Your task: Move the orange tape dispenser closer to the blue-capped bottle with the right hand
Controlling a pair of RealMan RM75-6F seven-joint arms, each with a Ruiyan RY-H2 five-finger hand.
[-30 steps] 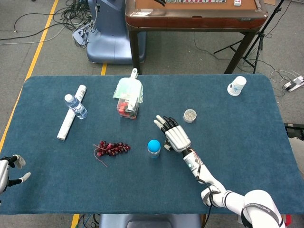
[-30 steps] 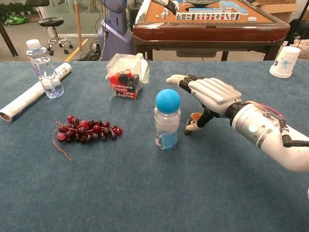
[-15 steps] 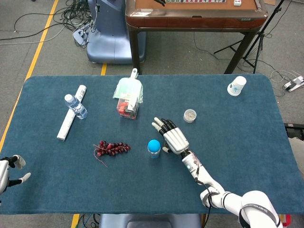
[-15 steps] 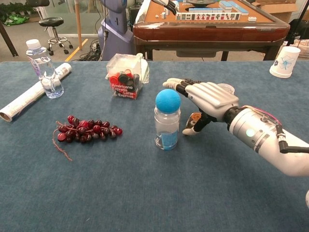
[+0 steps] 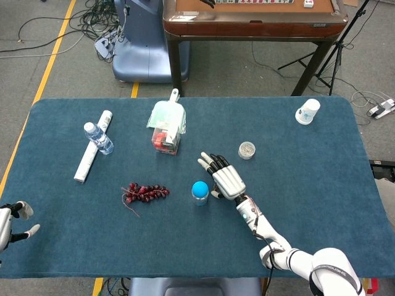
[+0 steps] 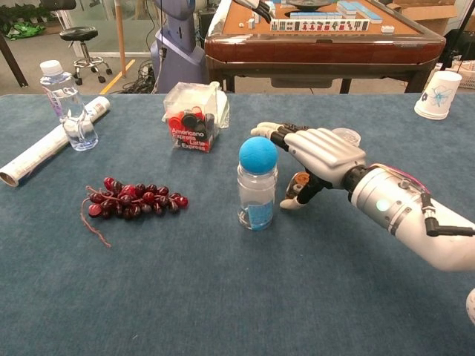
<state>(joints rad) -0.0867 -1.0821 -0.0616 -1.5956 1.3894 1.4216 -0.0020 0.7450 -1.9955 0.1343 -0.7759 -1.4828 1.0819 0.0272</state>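
Blue felt table [image 6: 148, 297]: your right hand [image 6: 319, 152] has stayed at the orange tape dispenser [image 6: 300, 180] over the last second, and it now sits just beside the blue-capped bottle [image 6: 257, 184]. The fingers are extended flat above the dispenser with the thumb against it; it is not gripped. Your left hand [image 5: 12, 223] rests idle and open at the table's edge.

Both views evenly and brightly lit from overhead, sharp throughout, with soft, short shadows on the blue table cloth [image 6: 223, 297] and no glare, blur or edge distortion noted.
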